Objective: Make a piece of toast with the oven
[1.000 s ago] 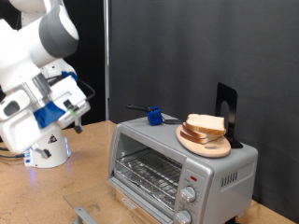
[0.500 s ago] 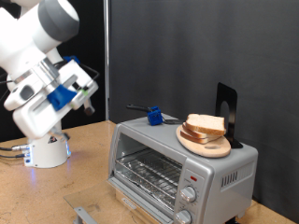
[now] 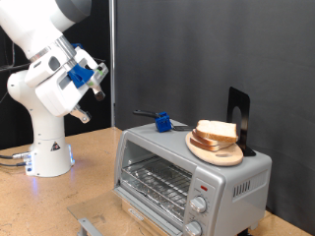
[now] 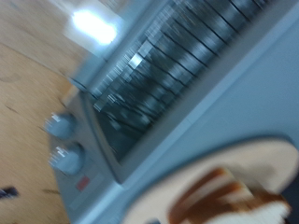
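The silver-grey oven (image 3: 187,177) stands on the wooden table at the exterior view's lower right, its wire rack showing at the front. On its top a round wooden plate (image 3: 215,152) carries three stacked slices of toast (image 3: 217,131). My gripper (image 3: 98,77) hangs in the air at the exterior view's upper left, well away from the oven and above its height, with nothing seen between its fingers. The wrist view is blurred and shows no fingers. It shows the oven (image 4: 159,84), its two knobs (image 4: 64,126), the plate (image 4: 168,198) and a toast slice (image 4: 229,201).
A black-handled object (image 3: 162,122) with a blue block on it lies on the oven's top, left of the plate. A black stand (image 3: 239,118) rises behind the plate. The arm's white base (image 3: 49,157) stands on the table at the left. A small grey object (image 3: 89,226) lies at the bottom edge.
The arm has risen and swung towards the exterior view's right, lifting the gripper from beside the base to the oven's upper left. The oven, plate and toast have not moved.
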Tool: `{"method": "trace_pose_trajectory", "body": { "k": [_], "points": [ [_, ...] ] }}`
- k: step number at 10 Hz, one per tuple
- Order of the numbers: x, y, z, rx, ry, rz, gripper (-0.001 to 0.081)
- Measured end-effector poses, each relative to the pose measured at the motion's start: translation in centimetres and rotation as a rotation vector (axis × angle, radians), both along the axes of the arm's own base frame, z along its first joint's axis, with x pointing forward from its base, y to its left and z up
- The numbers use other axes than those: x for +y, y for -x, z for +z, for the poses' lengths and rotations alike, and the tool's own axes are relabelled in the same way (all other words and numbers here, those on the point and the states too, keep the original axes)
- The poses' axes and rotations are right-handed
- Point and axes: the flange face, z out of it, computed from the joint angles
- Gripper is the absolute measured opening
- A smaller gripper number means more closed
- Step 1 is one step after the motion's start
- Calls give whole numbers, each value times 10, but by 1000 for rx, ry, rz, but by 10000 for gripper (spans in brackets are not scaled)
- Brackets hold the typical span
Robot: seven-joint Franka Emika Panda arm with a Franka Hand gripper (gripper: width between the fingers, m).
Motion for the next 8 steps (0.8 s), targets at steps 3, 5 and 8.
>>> {"method": "trace_pose_trajectory", "body": {
  "k": [3, 5, 8],
  "points": [
    [47, 2, 22, -30, -152, 122, 682],
    [75, 10, 42, -77, -151, 230, 682],
    [117, 24, 71, -178, 39, 413, 682]
  ]
}}
